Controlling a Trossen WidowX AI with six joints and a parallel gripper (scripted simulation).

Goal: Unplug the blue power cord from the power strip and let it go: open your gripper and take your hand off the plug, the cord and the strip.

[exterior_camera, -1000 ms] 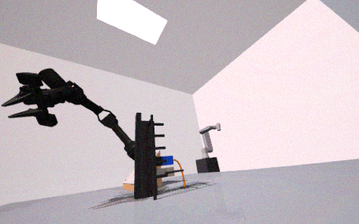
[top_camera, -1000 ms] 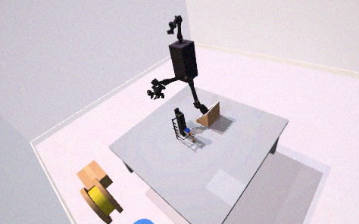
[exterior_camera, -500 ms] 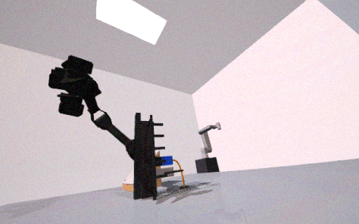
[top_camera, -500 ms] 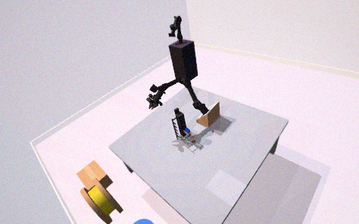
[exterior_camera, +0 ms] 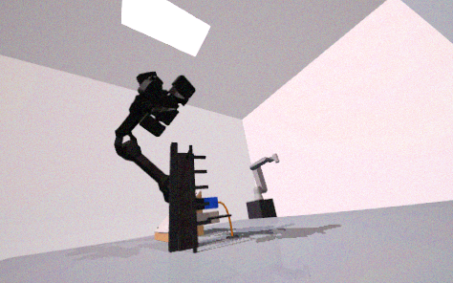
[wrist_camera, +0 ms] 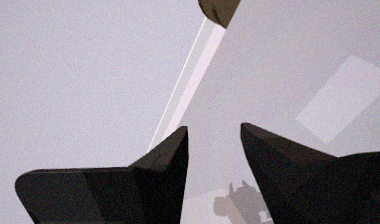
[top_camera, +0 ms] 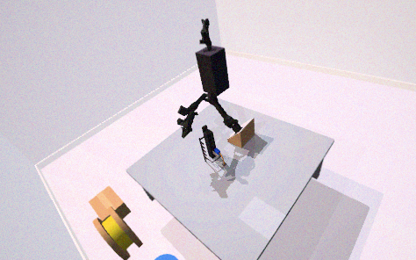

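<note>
From the top view I have the arm (top_camera: 216,107) reaching out over the upper left edge of the bench (top_camera: 284,176), with the gripper (top_camera: 185,129) hanging in the air just left of the power strip (top_camera: 208,140) and apart from it. The fingers stand partly spread with nothing between them; in the wrist view I see only the pale bench surface and floor through the gap, plus a small grey shadow at the bottom centre of the frame and part of a tan object at the top.

The power strip stands upright as a tall dark slab near the middle of the bench, a little toward the upper left. In the exterior view it sits in the centre of the frame, with several dark prongs sticking out to its right side. The blue plug (exterior_camera: 210,203) is still seated in the strip, low on that right side, and the orange cord (exterior_camera: 227,220) curves from it down to the bench. From the top view the same blue plug (top_camera: 217,152) shows just right of the strip's base.

In the exterior view the gripper (exterior_camera: 159,102) is high in the upper middle of the frame, well above the strip and clear of the plug and cord. A tan wedge (top_camera: 242,133) rests on the bench right of the strip, near the arm's base.
</note>
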